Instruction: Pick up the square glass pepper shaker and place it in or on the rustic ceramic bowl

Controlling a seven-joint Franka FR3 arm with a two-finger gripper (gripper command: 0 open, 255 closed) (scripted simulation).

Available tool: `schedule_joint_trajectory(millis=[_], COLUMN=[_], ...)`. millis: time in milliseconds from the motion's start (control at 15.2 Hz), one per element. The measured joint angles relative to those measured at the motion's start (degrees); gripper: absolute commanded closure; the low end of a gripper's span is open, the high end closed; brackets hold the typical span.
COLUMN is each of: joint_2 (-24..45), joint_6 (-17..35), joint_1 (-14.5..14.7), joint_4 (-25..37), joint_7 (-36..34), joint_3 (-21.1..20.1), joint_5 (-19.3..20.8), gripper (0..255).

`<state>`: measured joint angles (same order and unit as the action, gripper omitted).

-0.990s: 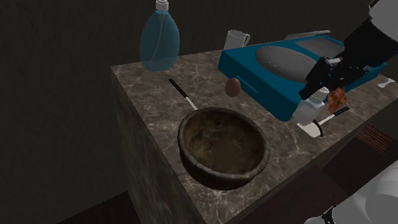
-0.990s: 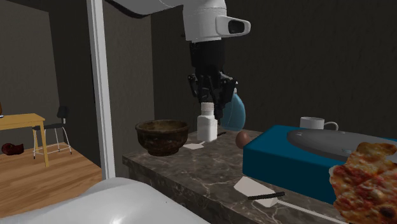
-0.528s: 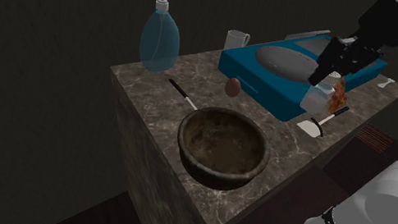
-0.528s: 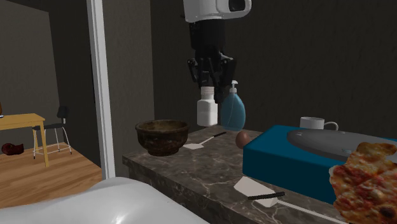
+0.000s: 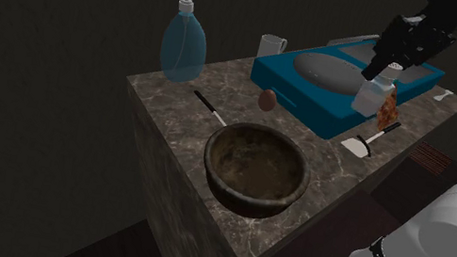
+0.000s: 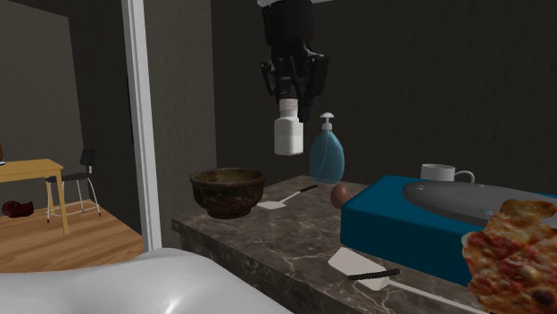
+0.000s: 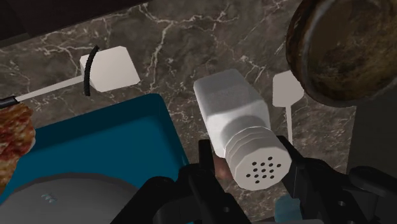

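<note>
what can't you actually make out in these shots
Inside of the brown bowl: second exterior view, its own near wall hides it.
Lower part of the white mug: second exterior view, behind the blue tray.
Contents of the white shaker in the claw: its walls are drawn opaque white.
Pizza slice: cut off by the second exterior view's right edge.

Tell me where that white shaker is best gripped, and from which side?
Probably at its ribbed round cap, from above. The white shaker hangs upright, and the gripper is shut on the cap from two sides, which leaves the square body free to go down into the brown bowl.
</note>
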<state>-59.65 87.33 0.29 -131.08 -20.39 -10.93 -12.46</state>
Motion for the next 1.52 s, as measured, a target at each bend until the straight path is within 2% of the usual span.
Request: schedule_joint_trajectory(millis=[726, 1056, 1188, 1518], joint_2=[11.32, 18.23, 18.95, 17.73], joint_6=[2.09, 3.26, 4.16, 7.38], joint_1=[-1.42, -3.88, -4.2, -3.65], joint_4=[12.59, 20.42, 20.56, 16.33], joint_7=[-12.68, -18.99, -19.81, -19.83], joint_3=[-14.78, -22.68, -23.93, -24.91], joint_5=[-6.22, -6.99, -7.2, -8.15], gripper=[255, 255, 255, 255])
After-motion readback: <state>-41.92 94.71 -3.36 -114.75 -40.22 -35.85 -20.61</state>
